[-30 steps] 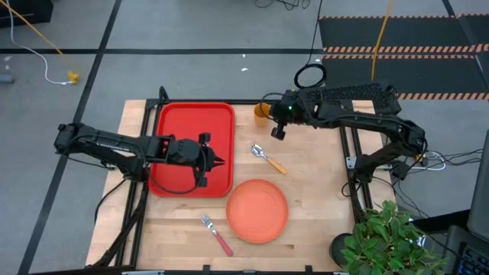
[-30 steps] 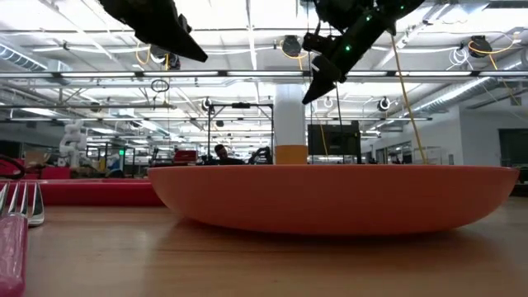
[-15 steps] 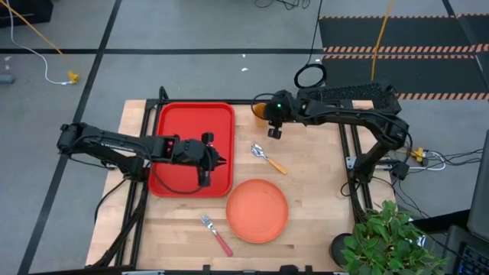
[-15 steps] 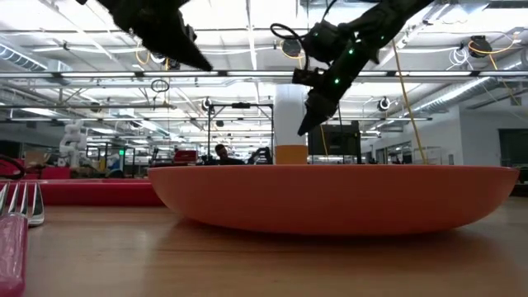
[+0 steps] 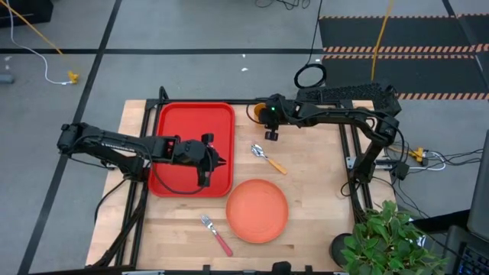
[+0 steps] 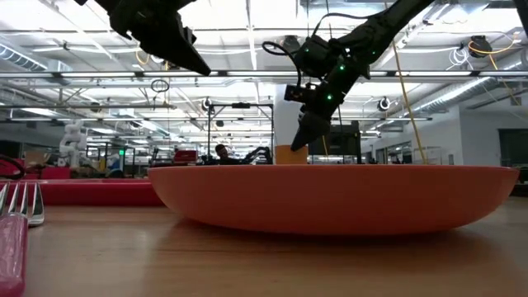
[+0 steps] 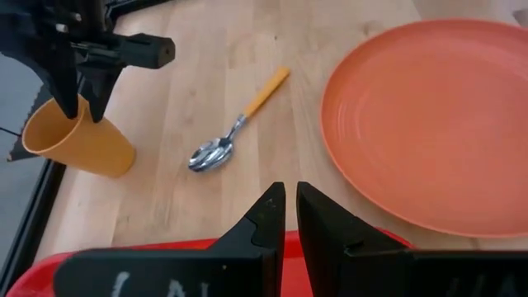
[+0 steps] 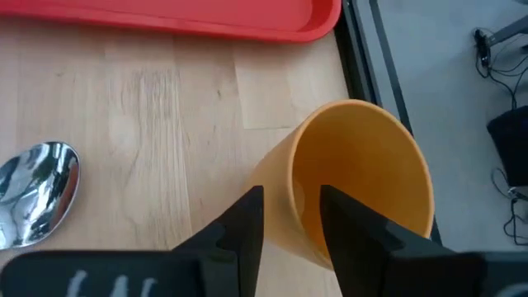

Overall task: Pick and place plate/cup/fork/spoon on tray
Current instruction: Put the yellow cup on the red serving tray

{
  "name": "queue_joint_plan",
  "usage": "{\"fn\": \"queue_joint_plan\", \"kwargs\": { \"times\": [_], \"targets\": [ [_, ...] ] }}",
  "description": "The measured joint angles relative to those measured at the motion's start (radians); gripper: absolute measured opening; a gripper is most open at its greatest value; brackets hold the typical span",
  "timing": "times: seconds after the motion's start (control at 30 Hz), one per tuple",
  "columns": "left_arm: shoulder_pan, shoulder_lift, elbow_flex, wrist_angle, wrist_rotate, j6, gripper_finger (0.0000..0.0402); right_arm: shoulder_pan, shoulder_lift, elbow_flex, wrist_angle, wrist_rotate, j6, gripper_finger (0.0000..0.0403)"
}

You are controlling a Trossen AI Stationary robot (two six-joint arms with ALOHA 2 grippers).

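On the wooden table (image 5: 306, 198) nothing sits in the red tray (image 5: 183, 122) yet: plate (image 5: 257, 210), fork (image 5: 215, 234) and spoon (image 5: 267, 158) lie loose, the right gripper (image 8: 290, 216) straddles the rim of the cup (image 8: 363, 190) at twelve o'clock with fingers parted, and the left gripper (image 7: 287, 216) hangs nearly shut, empty, over the tray.

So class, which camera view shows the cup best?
The left wrist view: the cup shows almost whole, from the side. The right wrist view looks into its mouth, partly behind the fingers. The high view shows a sliver beside the right gripper. In the low view the plate mostly hides it.

Cup (image 6: 290, 154) mostly hidden behind plate (image 6: 330, 198); fork (image 6: 18, 231) cut off.
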Motion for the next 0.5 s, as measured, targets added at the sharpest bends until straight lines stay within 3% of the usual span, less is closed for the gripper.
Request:
{"fn": "queue_joint_plan", "kwargs": {
  "times": [0.27,0.5],
  "targets": [
    [0.000,0.000,0.000,0.030,0.000,0.012,0.0038,0.000,0.000,0.000,-0.003,-0.004,-0.025,0.0010],
    [0.000,0.000,0.000,0.030,0.000,0.012,0.0037,0.036,-0.015,-0.001,0.037,-0.005,-0.022,0.0004]
  ]
}}
